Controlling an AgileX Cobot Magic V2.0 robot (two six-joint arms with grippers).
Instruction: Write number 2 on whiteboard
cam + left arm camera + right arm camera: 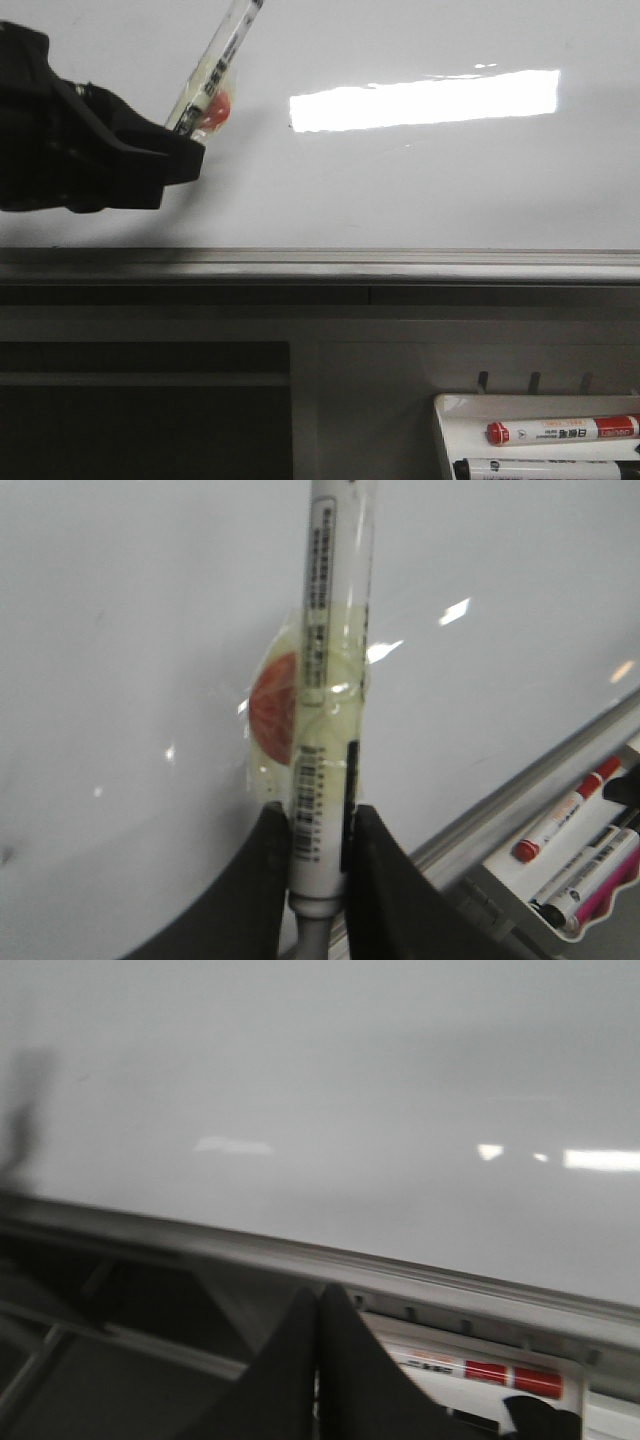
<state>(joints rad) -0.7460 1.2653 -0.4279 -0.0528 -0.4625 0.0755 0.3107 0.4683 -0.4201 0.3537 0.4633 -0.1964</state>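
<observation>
The whiteboard fills the upper front view, glossy white with a bright light reflection and a grey metal edge strip along its lower edge. No number 2 shows on it. My left gripper is at the left, shut on a white marker wrapped in yellowish tape with a red patch; the marker slants up and right over the board, its tip out of view. In the left wrist view the jaws clamp the marker near its writing end. My right gripper is shut and empty, below the board's edge.
A white marker tray at the lower right holds a red-capped marker and a black-capped marker. It also shows in the left wrist view. Dark panels lie below the board's edge.
</observation>
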